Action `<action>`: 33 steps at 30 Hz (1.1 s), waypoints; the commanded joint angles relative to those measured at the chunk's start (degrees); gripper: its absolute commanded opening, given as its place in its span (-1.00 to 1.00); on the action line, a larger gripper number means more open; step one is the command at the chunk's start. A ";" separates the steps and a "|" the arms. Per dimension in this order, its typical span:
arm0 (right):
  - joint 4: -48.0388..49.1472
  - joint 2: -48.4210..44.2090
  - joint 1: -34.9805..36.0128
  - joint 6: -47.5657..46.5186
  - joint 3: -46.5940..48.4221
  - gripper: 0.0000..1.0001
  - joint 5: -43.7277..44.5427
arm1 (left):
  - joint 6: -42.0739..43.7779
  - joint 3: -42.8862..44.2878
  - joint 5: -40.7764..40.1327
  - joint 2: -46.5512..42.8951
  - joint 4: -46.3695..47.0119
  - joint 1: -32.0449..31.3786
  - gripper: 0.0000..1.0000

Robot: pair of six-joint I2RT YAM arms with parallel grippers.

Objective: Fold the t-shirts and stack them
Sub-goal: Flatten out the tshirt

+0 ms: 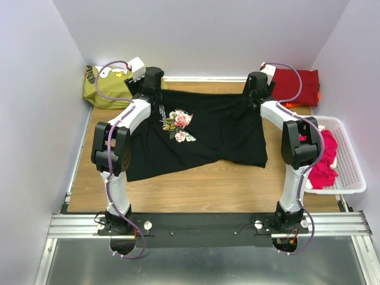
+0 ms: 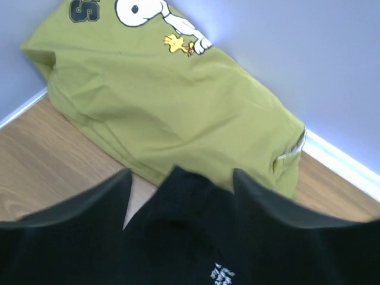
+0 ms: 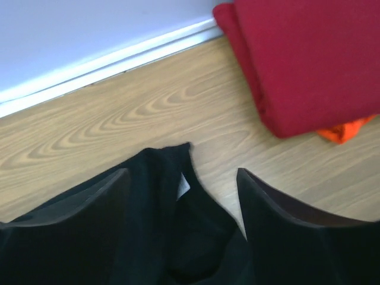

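Wrist views: left claw point(image 2: 181, 173) and right claw point(image 3: 182, 173), each spread wide over black t-shirt point(image 1: 219, 130), seemingly empty.

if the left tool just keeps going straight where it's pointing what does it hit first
Most likely the folded olive-green shirt lying just ahead of the open left tool, past the edge of the black t-shirt beneath it; the wall comes after. Depth is unclear.

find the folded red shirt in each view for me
Top external: red shirt in the far right corner of the table.
Left wrist: not in it.
Right wrist: the shirt fills the upper right, something orange under its edge.
Shared landmark: the black t-shirt, mid-table from above, low in both wrist views.
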 commanded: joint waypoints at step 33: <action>-10.97 -19.54 13.13 13.87 -36.51 0.41 -12.64 | -11.92 -45.47 15.63 -24.00 2.08 -9.80 0.50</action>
